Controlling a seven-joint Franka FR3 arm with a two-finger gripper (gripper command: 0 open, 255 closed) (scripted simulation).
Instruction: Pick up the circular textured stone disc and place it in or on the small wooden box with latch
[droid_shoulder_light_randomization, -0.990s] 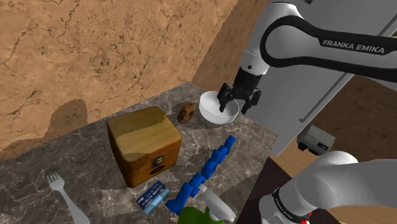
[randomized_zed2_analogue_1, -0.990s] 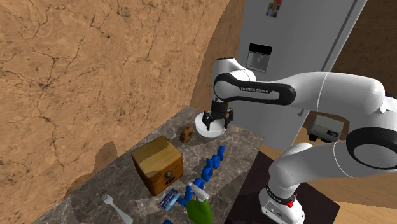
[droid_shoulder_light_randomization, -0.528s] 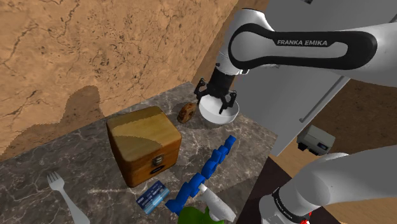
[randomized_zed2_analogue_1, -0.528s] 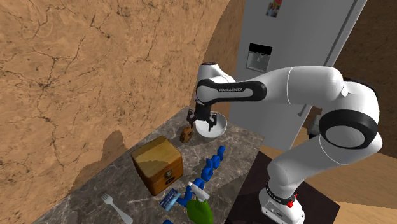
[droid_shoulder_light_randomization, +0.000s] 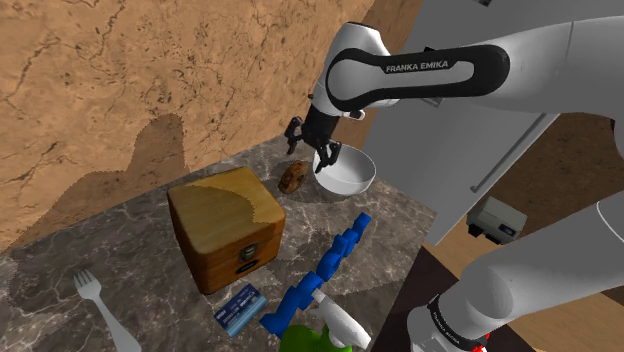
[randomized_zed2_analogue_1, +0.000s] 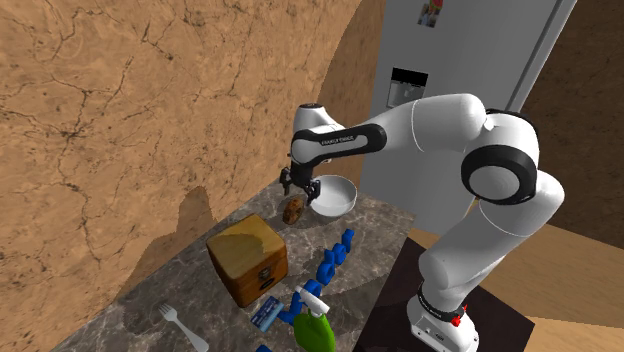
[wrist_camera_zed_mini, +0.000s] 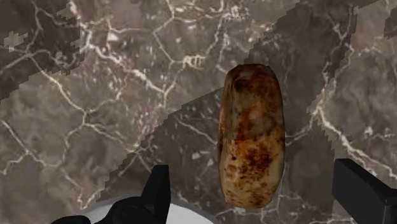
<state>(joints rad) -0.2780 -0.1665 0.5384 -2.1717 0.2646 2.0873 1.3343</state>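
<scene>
My black 2-finger gripper (droid_shoulder_light_randomization: 311, 152) hangs spread above the mottled brown stone disc (droid_shoulder_light_randomization: 293, 178), centre-top of the shoulder view.

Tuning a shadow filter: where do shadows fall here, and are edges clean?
Shoulder view: jagged-edged shadow on the brown wall and across the wooden box. Second exterior view: shadow on the wall behind the box. Wrist view: jagged, blocky-edged shadow on the marble counter around the stone disc.

Fork (droid_shoulder_light_randomization: 100, 305) handle cut by shoulder view's bottom edge; blue card (droid_shoulder_light_randomization: 240, 307) print unreadable.
</scene>
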